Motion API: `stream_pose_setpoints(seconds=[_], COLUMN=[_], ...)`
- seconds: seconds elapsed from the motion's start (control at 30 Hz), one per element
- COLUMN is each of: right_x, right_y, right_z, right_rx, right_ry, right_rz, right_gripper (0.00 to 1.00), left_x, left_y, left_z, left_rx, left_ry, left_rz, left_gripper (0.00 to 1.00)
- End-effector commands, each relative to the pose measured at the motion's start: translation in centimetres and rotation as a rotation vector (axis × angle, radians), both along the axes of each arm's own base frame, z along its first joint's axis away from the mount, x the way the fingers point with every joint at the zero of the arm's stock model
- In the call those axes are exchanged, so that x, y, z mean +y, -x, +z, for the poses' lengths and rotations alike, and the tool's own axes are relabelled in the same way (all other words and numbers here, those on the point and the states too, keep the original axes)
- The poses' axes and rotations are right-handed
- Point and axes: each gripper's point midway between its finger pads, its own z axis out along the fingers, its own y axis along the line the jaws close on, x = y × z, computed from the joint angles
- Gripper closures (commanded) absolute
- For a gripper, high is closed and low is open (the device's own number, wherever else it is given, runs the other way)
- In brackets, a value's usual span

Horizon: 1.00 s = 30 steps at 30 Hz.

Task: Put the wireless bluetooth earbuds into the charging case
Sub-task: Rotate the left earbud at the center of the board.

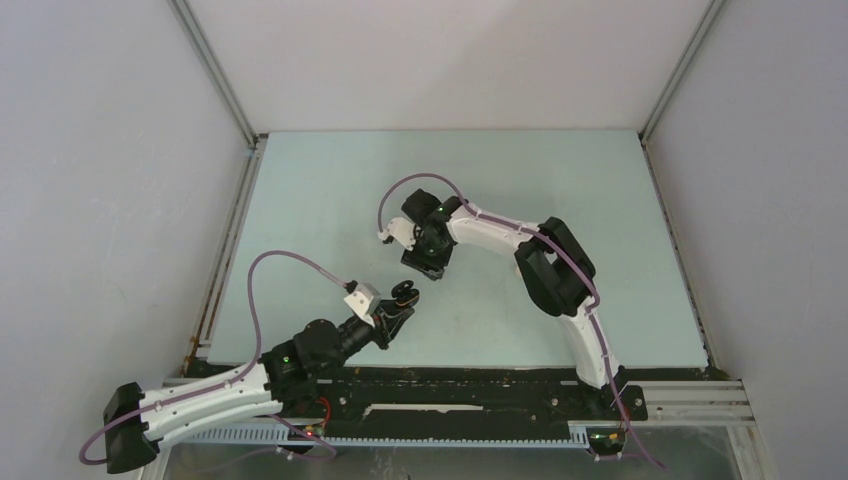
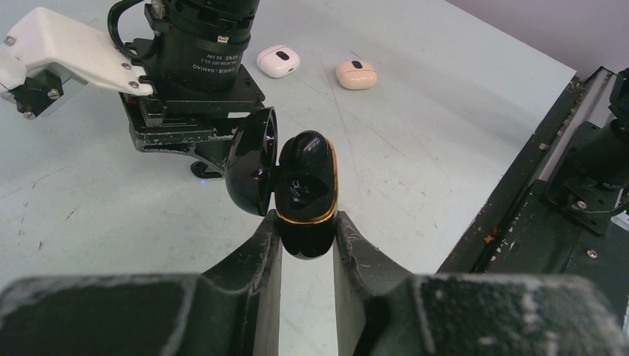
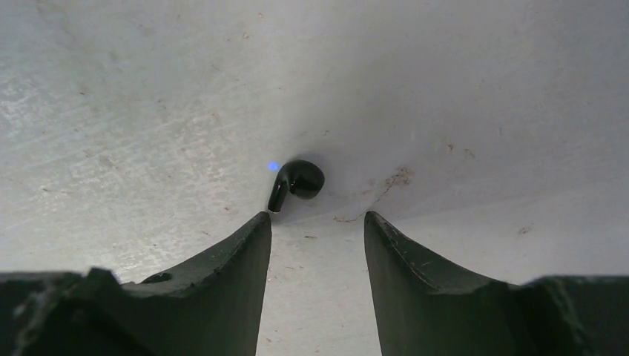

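Left fingers: clamped on the lower body of the charging case, one finger on each side. The case is black and glossy with a gold rim around the opening. Its lid is swung open to the left and stands on edge beside the body. The interior is dark and reflective, so I cannot tell whether anything is seated in it.

Right fingers: spread apart with nothing between them, pointing down at the counter. The black earbud lies on the counter just beyond the tips. Its stem end is almost at the tip of the left-hand finger in the wrist view, and its rounded head points away. A small blue light shows just beside the bud. I cannot confirm contact between finger and stem.

Top view: the right fingers are near mid-counter. The left fingers and case are just nearer and slightly left of them, close but apart.

Left wrist view, far side of the counter: a white rounded pod and a beige rounded pod, each with a dark oval mark. They lie near each other, apart, and well away from the case.
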Motion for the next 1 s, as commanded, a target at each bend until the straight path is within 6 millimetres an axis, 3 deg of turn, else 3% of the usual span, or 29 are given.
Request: stream_pose_setpoints(seconds=[0.0, 0.17, 0.37, 0.57, 0.77, 0.97], right_x=[-1.0, -1.7, -1.7, -0.5, 0.9, 1.5], right_y=[1.7, -0.6, -2.3, -1.6, -0.2, 0.5], right_z=[0.1, 1.9, -0.1, -2.2, -2.0, -2.0], right_rx=[0.081, 0.032, 0.0, 0.009, 0.052, 0.082], right_ry=[0.013, -0.032, 0.0, 0.031, -0.009, -0.037], right_rz=[0.019, -0.025, -0.022, 0.026, 0.081, 0.114], right_gripper=[0.48, 0.47, 0.47, 0.47, 0.47, 0.54], left_x=[-0.2, -0.4, -0.5, -0.6, -0.5, -0.5], left_y=[-0.2, -0.2, -0.2, -0.2, -0.2, -0.2], left_z=[2.1, 2.2, 2.1, 2.4, 2.4, 2.2], left_rx=[-0.041, -0.04, -0.032, -0.032, -0.033, -0.031], left_ry=[0.048, 0.047, 0.047, 0.051, 0.053, 0.051], left_rz=[0.005, 0.002, -0.003, -0.001, -0.001, 0.001], left_gripper=[1.0, 1.0, 1.0, 1.0, 1.0, 1.0])
